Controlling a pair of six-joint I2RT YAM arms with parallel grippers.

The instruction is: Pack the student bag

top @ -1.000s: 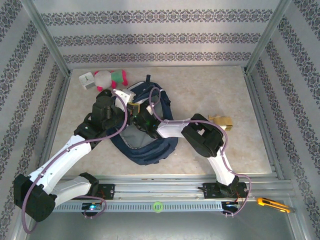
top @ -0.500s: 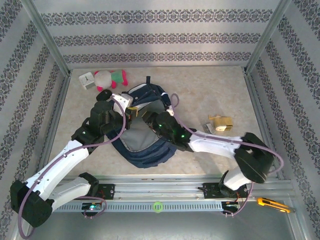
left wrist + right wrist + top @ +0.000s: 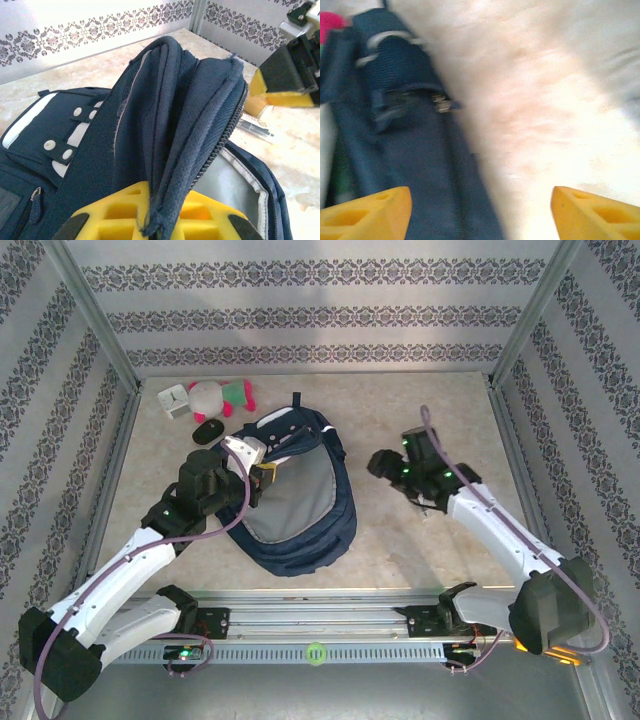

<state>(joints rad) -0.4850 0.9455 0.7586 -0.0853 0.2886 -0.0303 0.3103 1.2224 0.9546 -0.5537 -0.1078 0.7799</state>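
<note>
The student bag (image 3: 300,505), a large navy backpack, lies in the middle of the table with its main pocket unzipped and the grey lining (image 3: 235,185) showing. My left gripper (image 3: 262,472) is shut on the bag's zip-edged flap (image 3: 200,130) and holds it up; the fabric is pinched between the yellow fingers (image 3: 115,220). My right gripper (image 3: 385,462) hovers to the right of the bag, open, with nothing between its fingers (image 3: 370,210). In the blurred right wrist view the bag (image 3: 405,150) lies left and bare table to the right.
A pink and green plush toy (image 3: 222,395), a white cube (image 3: 173,400) and a small black object (image 3: 208,428) lie at the back left. A silvery-grey flat item lies on the table right of the bag. Metal posts and patterned walls enclose the table.
My right arm has pulled out of the bag's opening and swung right over the table, its jaws widening. The left gripper keeps holding the flap in nearly the same place.
</note>
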